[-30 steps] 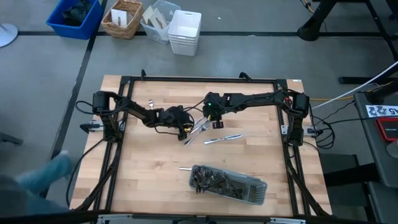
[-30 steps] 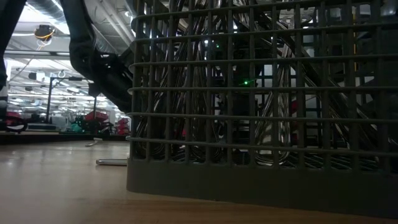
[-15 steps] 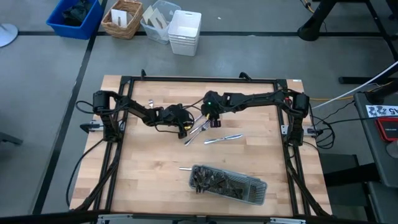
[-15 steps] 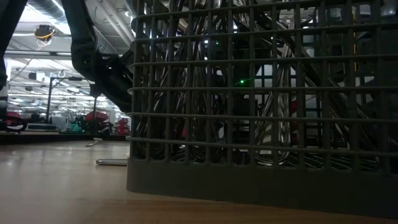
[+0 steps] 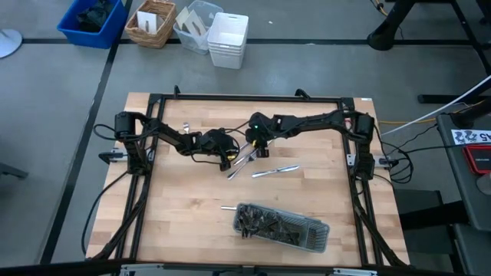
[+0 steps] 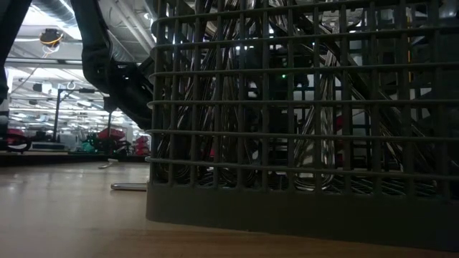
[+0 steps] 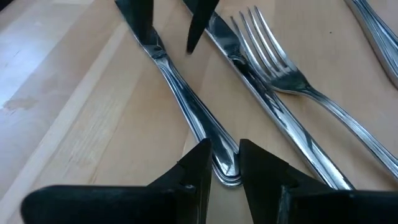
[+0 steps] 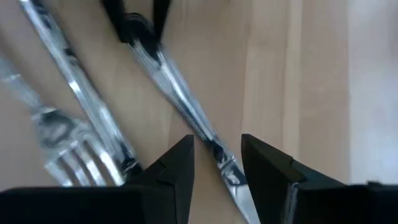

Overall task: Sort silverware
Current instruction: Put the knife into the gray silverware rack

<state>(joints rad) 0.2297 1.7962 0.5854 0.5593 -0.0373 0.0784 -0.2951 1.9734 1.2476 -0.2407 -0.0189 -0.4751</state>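
Three pieces of silverware lie close together on the wood at mid-table: a knife (image 7: 186,99), a second knife (image 7: 261,93) and a fork (image 7: 273,56). My left gripper (image 5: 229,159) is part open over the first knife's handle end. My right gripper (image 5: 259,150) is open and slants down over the same knife's other end. Its fingers (image 8: 177,165) stand on either side of the blade (image 8: 214,152) without touching it. Another silver piece (image 5: 275,171) lies alone just right of the group. My left gripper holds its two fingers apart over the knife's handle at its rounded free end (image 7: 225,175). The fingers slant down from the table's left side, roughly in line with the knife. The knife lies low and flat, its blade pointing toward my right gripper.
A long dark mesh tray (image 5: 307,234) full of silverware stands near the front edge and fills most of the low view (image 6: 287,208). One piece (image 5: 228,207) lies just left of it, a small one (image 5: 185,127) far left. Bins stand on the floor beyond the table.
My right gripper has gone a little toward the table's left and down onto the knife's blade end, tipping more steeply; its fingers stay apart. My left gripper and the knife have kept still.
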